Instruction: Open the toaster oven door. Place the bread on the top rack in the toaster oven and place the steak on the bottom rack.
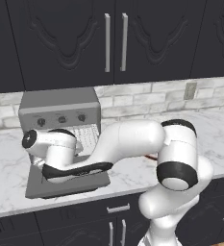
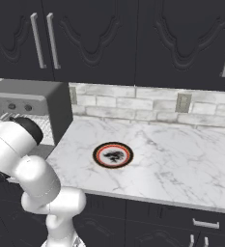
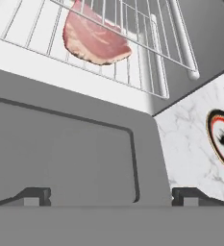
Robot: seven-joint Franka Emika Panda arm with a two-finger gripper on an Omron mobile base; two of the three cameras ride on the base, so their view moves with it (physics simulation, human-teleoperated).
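The grey toaster oven stands at the counter's left end. Its door is folded down flat, and it stretches as a wide grey panel across the hand view. Inside, the pinkish steak lies on a light wire rack, with wires of a second rack crossing in front of its upper part. My gripper hovers over the lowered door, facing the oven mouth. It is open, fingertips far apart with nothing between them. The bread is out of view.
A red-rimmed plate with a dark pattern lies on the marble counter right of the oven, and no food shows on it. Dark wall cabinets hang above. My arm stretches across the oven's front.
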